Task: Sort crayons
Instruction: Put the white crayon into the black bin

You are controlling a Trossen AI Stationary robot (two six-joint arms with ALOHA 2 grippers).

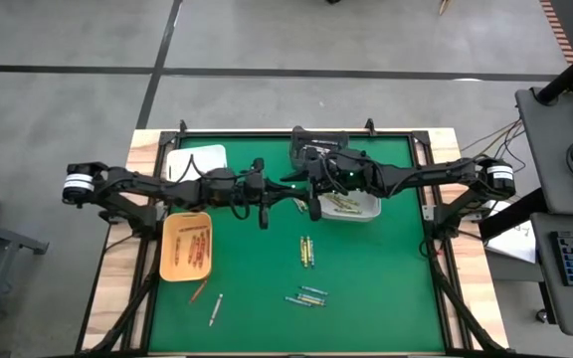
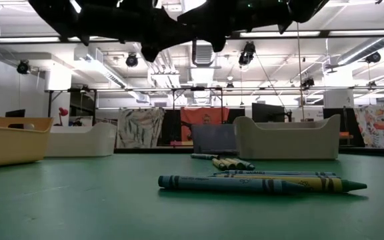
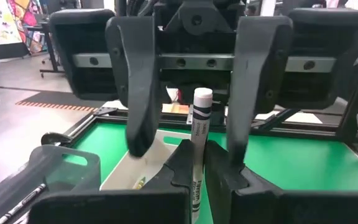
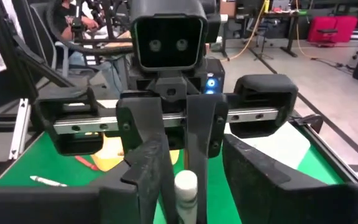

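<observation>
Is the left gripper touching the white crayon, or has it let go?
Touching. In the left wrist view the left gripper has its fingertips shut against the white crayon, which stands up between them.

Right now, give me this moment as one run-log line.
left gripper: shut on white crayon | right gripper: open around it, mid-air handover | orange tray: holds crayons | loose crayons: on mat

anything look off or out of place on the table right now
Nothing damaged or spilled. The odd part is mid-air: the left gripper is shut on a white crayon held up between both arms, with the right gripper open around it. Loose crayons lie unsorted on the green mat, two by the orange tray.
</observation>
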